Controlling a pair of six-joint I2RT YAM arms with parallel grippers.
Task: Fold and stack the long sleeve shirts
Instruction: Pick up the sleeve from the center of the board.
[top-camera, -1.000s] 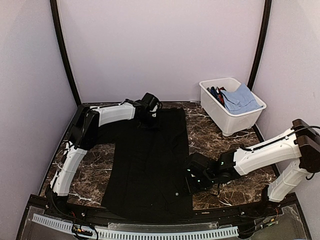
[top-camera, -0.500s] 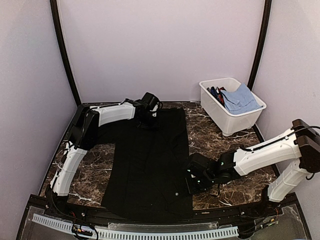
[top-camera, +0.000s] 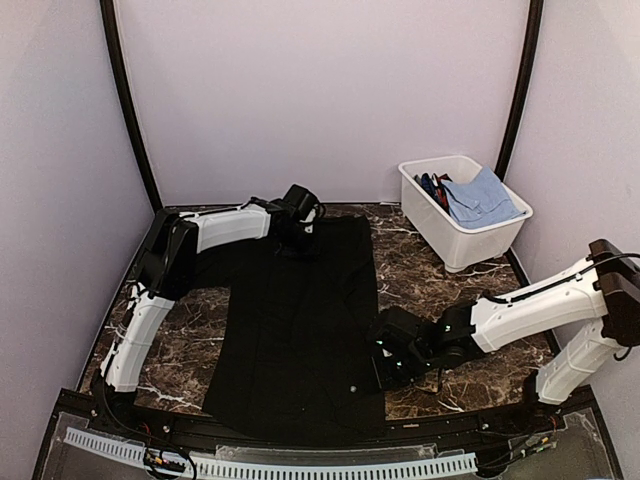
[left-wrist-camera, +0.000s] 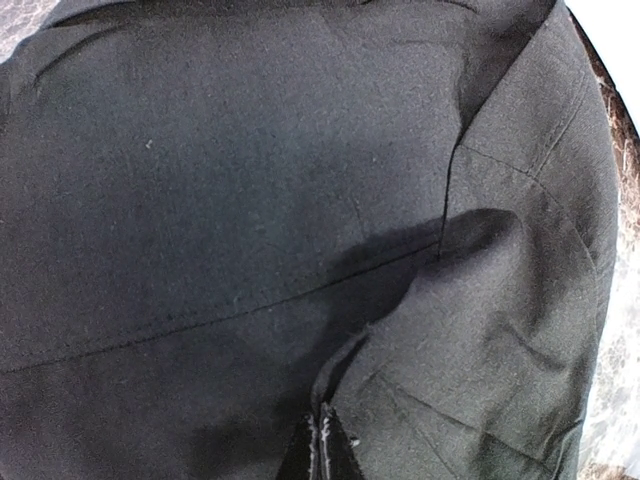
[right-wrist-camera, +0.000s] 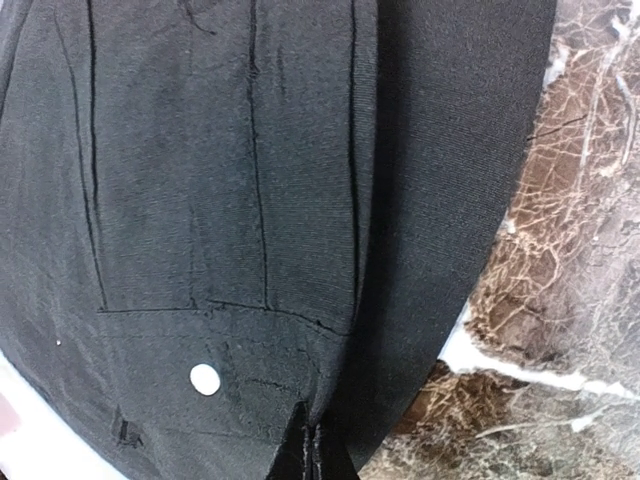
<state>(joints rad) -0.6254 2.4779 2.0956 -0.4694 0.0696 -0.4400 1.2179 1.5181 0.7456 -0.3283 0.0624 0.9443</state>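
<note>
A plain black long sleeve shirt (top-camera: 300, 320) lies spread flat on the marble table (top-camera: 440, 275). My left gripper (top-camera: 296, 240) is at the shirt's far end, shut, with a raised ridge of black cloth (left-wrist-camera: 250, 200) running into its tips (left-wrist-camera: 322, 440). At the shirt's right edge near the front, my right gripper (top-camera: 381, 365) is also shut. In the right wrist view a fold of the cloth (right-wrist-camera: 200, 180) is pinched between its tips (right-wrist-camera: 313, 445), beside a small white button (right-wrist-camera: 205, 379).
A white plastic bin (top-camera: 460, 245) stands at the back right, holding a folded light blue garment (top-camera: 483, 195) and some darker items. Bare marble shows to the right of the shirt (right-wrist-camera: 560, 300) and at the left front (top-camera: 180, 350).
Both grippers have closed on the black cloth. The arms have hardly shifted and the shirt lies as before.
</note>
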